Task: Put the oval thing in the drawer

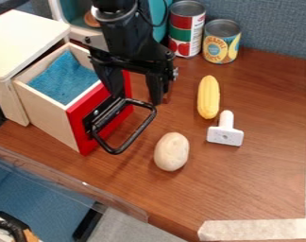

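Two upright tin cans, one with a red, green and white label (pixel 185 28) and one with a yellow and blue label (pixel 222 41), stand at upper centre on the brown wooden counter (pixel 256 184). Below them lie a yellow toy corn cob (pixel 208 97) and a white T-shaped piece (pixel 225 134). The smooth beige oval thing (pixel 171 151) rests on the counter, below centre; a black wire handle (pixel 140 132) juts between it and the drawer (pixel 49 113). The black gripper (pixel 138 97) hangs by the drawer's red front, fingers apart. The pale wooden drawer is open, blue fabric (pixel 66 78) inside.
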Motion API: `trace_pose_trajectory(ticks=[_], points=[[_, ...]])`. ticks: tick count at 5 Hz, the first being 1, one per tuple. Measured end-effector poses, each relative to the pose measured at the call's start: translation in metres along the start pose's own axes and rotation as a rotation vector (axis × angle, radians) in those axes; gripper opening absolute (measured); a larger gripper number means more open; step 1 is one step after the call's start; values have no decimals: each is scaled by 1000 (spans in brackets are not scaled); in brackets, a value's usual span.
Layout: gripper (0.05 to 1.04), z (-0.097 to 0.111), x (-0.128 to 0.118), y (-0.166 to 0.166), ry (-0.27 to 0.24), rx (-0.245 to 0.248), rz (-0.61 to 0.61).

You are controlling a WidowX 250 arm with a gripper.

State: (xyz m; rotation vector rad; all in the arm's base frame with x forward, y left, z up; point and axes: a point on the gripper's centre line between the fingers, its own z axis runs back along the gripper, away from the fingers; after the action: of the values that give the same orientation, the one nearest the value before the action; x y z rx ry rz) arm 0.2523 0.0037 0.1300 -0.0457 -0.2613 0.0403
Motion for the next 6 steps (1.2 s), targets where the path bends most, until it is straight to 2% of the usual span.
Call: trace_pose_trajectory(ticks=[1, 2, 4, 6], points=[[1000, -5, -3, 0, 20, 0, 9], [1000, -21, -3, -7, 62, 32, -9], [1000, -46, -3, -16, 105, 66, -38], [1000, -66, -5, -25, 137, 68, -65]])
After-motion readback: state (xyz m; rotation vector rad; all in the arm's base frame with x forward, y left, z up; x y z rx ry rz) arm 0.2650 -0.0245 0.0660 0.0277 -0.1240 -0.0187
